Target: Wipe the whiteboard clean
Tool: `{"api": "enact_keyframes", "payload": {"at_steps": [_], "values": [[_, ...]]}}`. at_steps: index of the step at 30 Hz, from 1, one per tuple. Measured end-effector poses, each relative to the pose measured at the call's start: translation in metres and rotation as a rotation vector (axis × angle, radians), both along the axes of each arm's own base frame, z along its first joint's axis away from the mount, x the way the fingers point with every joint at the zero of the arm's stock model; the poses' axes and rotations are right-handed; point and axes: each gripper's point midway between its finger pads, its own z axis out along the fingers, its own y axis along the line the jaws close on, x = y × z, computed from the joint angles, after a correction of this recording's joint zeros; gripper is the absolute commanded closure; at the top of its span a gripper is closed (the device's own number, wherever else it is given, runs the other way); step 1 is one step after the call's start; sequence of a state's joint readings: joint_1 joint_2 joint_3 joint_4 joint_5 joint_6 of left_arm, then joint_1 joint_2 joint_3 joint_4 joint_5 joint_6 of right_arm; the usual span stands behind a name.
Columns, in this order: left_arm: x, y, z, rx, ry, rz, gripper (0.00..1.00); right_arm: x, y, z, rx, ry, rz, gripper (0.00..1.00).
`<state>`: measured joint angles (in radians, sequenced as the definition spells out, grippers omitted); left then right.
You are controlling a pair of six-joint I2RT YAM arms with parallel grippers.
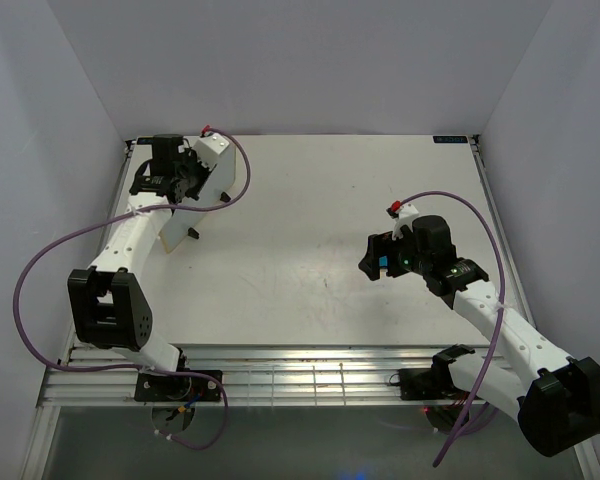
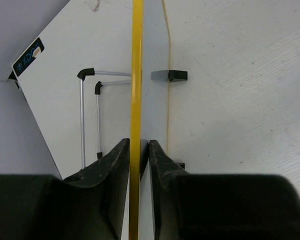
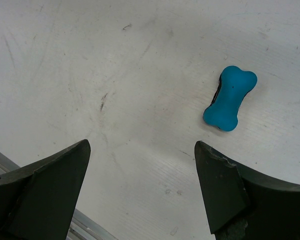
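The whiteboard (image 1: 212,170) stands on edge at the table's back left, and no writing shows on it. In the left wrist view I see it edge-on as a yellow frame strip (image 2: 136,60) with a black foot (image 2: 170,75) beside it. My left gripper (image 1: 188,182) is shut on that frame edge (image 2: 139,144). The blue bone-shaped eraser (image 3: 230,98) lies on the table, ahead and to the right of my right gripper (image 3: 141,145). The right gripper is open and empty. In the top view a sliver of the eraser (image 1: 389,263) shows at the right gripper (image 1: 378,258).
Grey enclosure walls close in the table on the left, back and right. Metal rails (image 1: 310,380) run along the near edge between the arm bases. Purple cables (image 1: 40,260) loop off both arms. Thin metal bars (image 2: 82,115) show behind the board.
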<state>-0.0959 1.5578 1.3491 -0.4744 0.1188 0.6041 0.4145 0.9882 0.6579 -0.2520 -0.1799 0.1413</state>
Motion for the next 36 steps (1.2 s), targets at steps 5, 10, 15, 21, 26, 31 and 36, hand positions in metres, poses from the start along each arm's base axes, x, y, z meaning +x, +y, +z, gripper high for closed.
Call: {"api": "enact_keyframes", "payload": {"at_steps": [5,10,15,21,26,31,36], "values": [[0.006,0.019,-0.007,0.028,0.002,0.06,0.6,0.0,0.0,0.0,0.0,0.0,0.0,0.1],[0.023,0.026,-0.011,0.022,0.014,0.088,0.61,0.0,0.0,0.0,0.0,0.0,0.002,0.1],[0.038,0.027,-0.01,0.017,0.012,0.109,0.61,-0.001,0.001,0.0,0.002,0.001,0.006,0.1],[0.044,0.044,-0.007,0.015,-0.007,0.201,0.58,-0.002,0.003,0.0,0.004,0.001,0.013,0.1],[0.046,0.058,-0.008,0.023,-0.027,0.257,0.55,-0.002,0.003,0.0,0.004,0.001,0.014,0.1],[0.047,0.063,-0.009,0.039,-0.04,0.282,0.5,-0.002,0.003,0.001,0.007,0.0,0.016,0.1],[0.046,0.07,-0.01,0.057,-0.036,0.307,0.44,0.0,0.005,0.003,0.014,-0.013,0.019,0.1]]}}
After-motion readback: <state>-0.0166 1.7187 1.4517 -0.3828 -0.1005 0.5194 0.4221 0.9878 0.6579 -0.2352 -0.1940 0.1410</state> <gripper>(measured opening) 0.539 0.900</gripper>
